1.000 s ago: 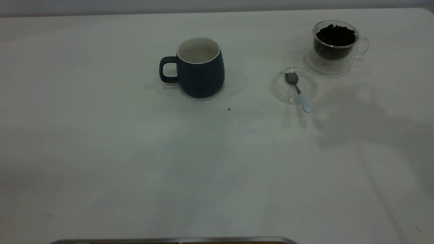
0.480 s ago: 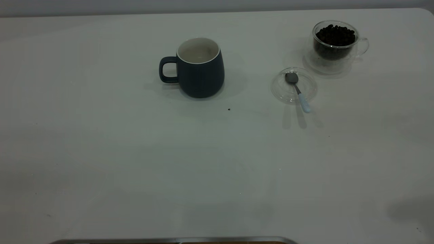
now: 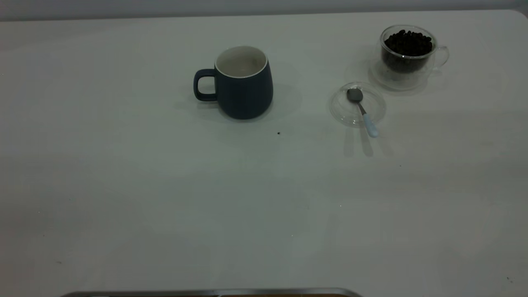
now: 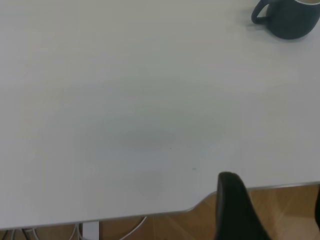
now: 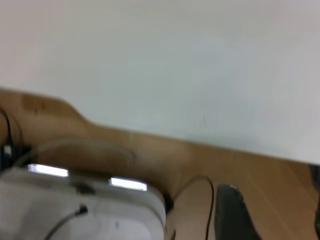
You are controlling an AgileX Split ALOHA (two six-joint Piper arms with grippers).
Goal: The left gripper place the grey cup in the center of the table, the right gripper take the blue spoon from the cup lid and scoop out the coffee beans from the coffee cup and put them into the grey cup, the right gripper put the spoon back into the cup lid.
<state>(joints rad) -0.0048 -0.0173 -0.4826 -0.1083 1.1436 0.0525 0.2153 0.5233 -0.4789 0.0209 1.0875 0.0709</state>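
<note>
Neither arm shows in the exterior view. The left gripper (image 4: 270, 210) hangs released, holding nothing, over the table's (image 3: 165, 198) edge, with the grey cup (image 3: 243, 82) far off across the bare surface from it. The right gripper (image 5: 270, 215) is also parted and empty beyond the table edge; the spoon (image 3: 362, 110) rests in the lid (image 3: 342, 111), just beside the glass cup of coffee beans (image 3: 408, 51).

White table (image 4: 125, 100), grey cup (image 4: 287, 20) at its far side, left pincer (image 4: 270, 210) past the table edge

grey cup (image 4: 290, 19) cut by frame edge; left gripper (image 4: 270, 210) mostly cropped
</note>
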